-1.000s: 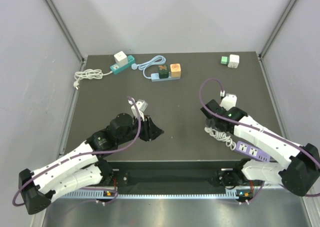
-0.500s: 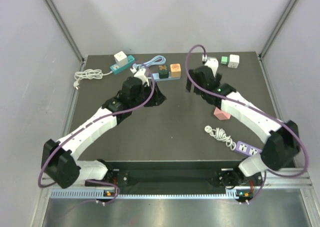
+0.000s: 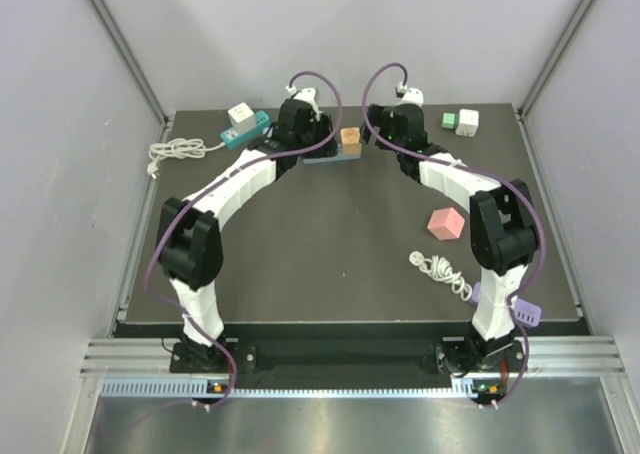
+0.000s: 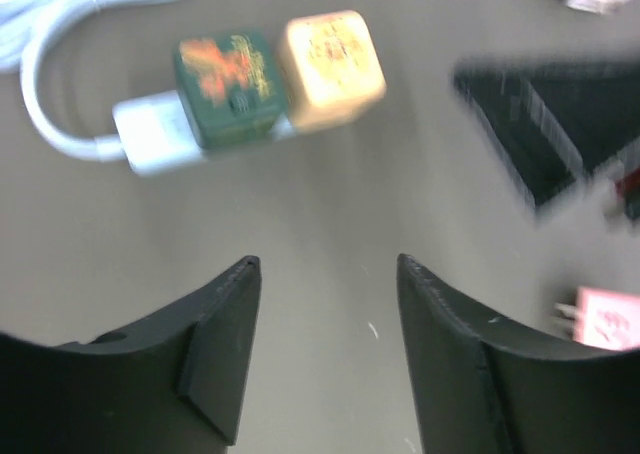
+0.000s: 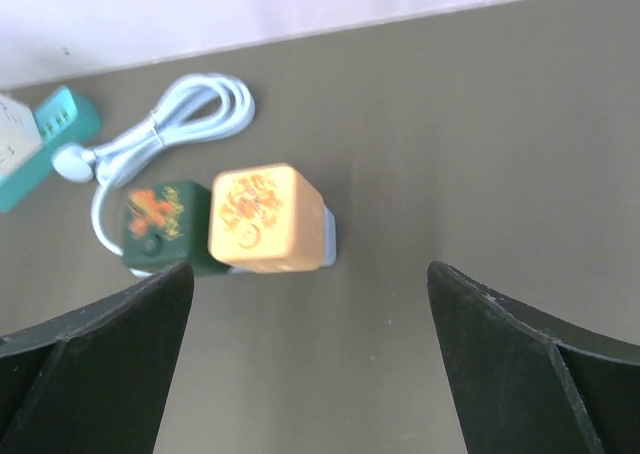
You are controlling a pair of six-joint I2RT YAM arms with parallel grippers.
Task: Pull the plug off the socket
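Now, orange plug [image 5: 265, 219]: seated in strip [image 4: 150, 139] beside green plug [image 5: 165, 224], 12 o'clock on table [image 3: 340, 234].
Left gripper [image 4: 328, 264]: spread, probably to brace strip.
Right gripper [image 5: 310, 269]: spread wide, lined up for orange plug.

Table [image 3: 300, 274] layout as I see it from the console.
Far middle: a strip [image 5: 330, 242] bears the left plug [image 5: 160, 224] and right plug [image 5: 265, 219], touching, its lead [image 5: 190, 109] looped behind-left; my left gripper [image 4: 325, 269] and right gripper [image 5: 310, 266] flank it. Far left: a second strip [image 3: 250, 130] with an adapter [image 3: 240, 113] on it, cord [image 3: 178, 152] to its left. Far right: two blocks [image 3: 467, 122], touching. Right of centre: a cube [image 3: 445, 223], a coil [image 3: 437, 267] before it, a third strip [image 3: 528, 314] nearest.
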